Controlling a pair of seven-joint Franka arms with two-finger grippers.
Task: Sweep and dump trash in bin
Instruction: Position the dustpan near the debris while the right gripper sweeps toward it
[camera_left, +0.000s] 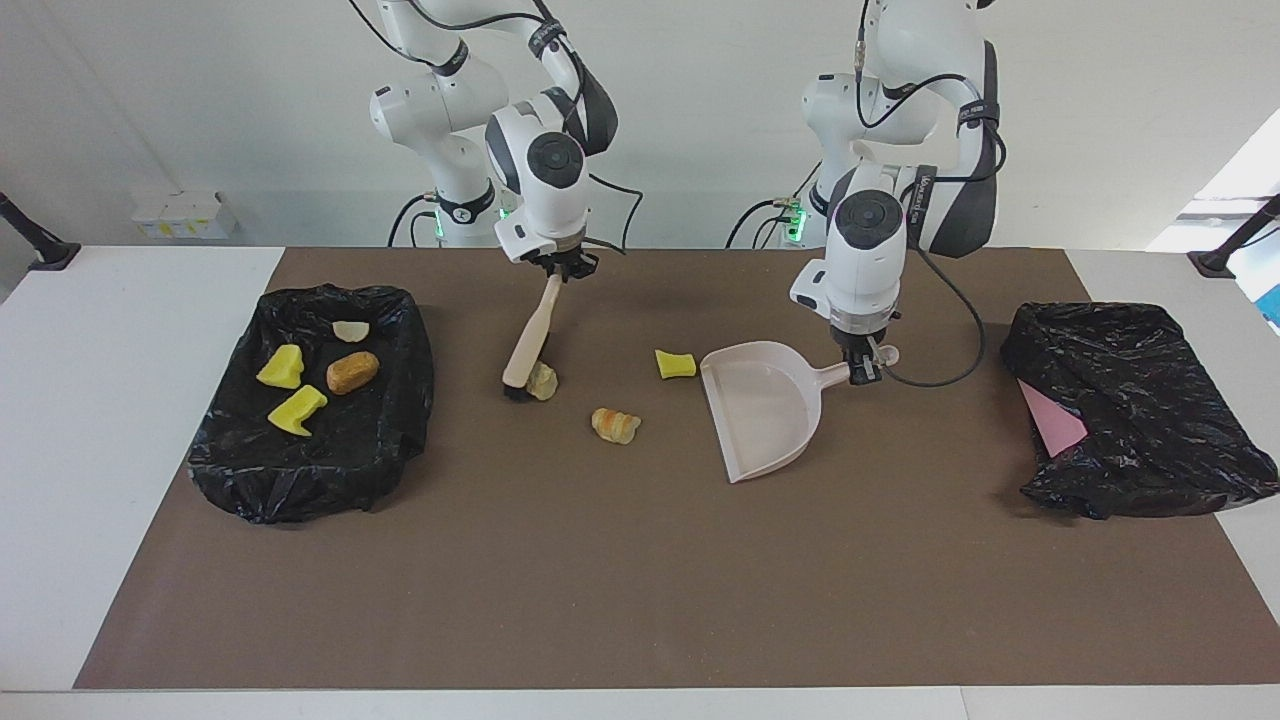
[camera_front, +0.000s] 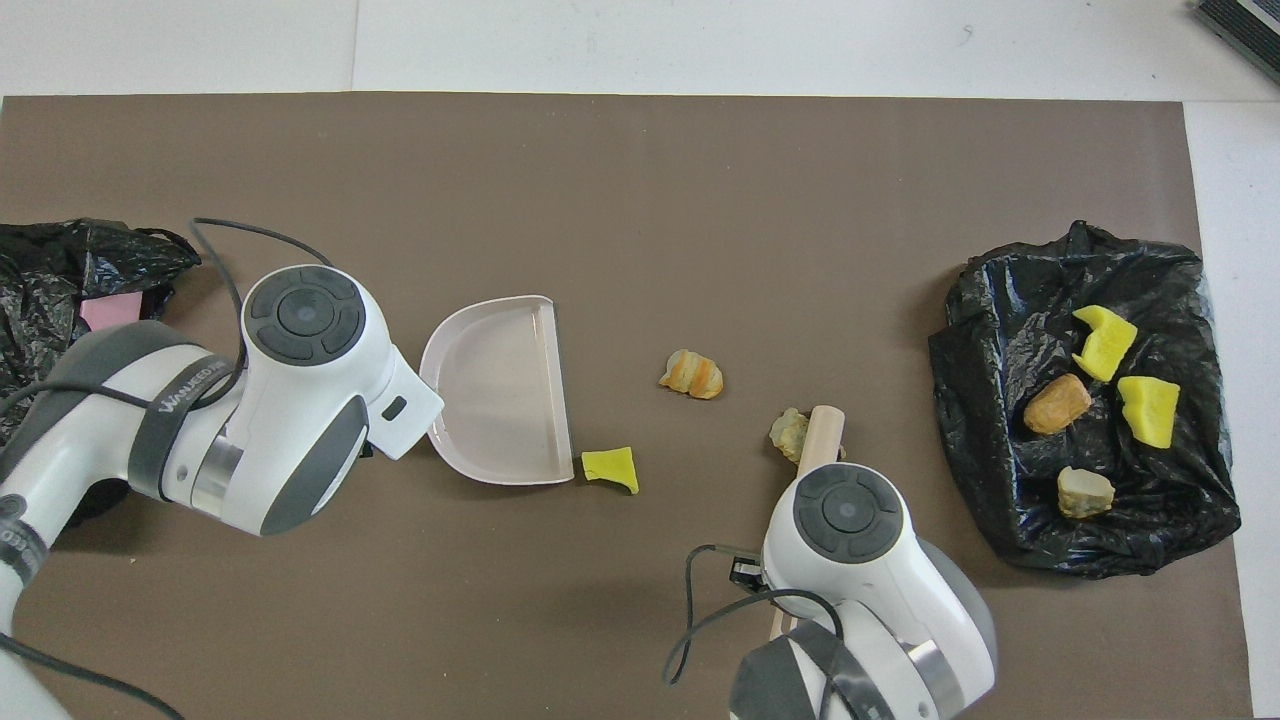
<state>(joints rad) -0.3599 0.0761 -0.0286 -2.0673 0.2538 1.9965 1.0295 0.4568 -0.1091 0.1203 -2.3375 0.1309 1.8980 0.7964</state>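
Right gripper (camera_left: 567, 268) clamped shut on the brush (camera_left: 530, 345) handle, bristles down on the tabletop (camera_left: 620, 580) and pressed against the pale beige lump (camera_left: 543, 380). Left gripper (camera_left: 862, 365) closed tight on the dustpan (camera_left: 765, 405) handle, pan flat, mouth turned toward the right arm's end. Yellow sponge bit (camera_left: 676, 364) sitting just at the corner of the pan's lip, nearer to the robots than most of the mouth. Striped bread-like roll (camera_left: 615, 425) out in the open between brush and pan, a little farther from the robots than the lump. Four more pieces already in the black-lined bin (camera_left: 395, 440) at the right arm's end: two yellow (camera_left: 280, 368), one brown roll (camera_left: 352, 371), one pale (camera_left: 350, 329). A second black bag (camera_left: 1150, 410) with a pink sheet (camera_left: 1050, 420) at the left arm's end, not in play. Now the risks: sponge bit likely to slip past the pan's corner if swept straight, being off the mouth's centre. Lump irregular, so apt to roll sideways off the narrow bristles rather than travel true. Roll off the lump's line, so easily missed in one stroke. Pan lip possibly riding up under a push, letting pieces slide beneath. Long haul to the bin afterwards, with a tilt spilling light pieces.
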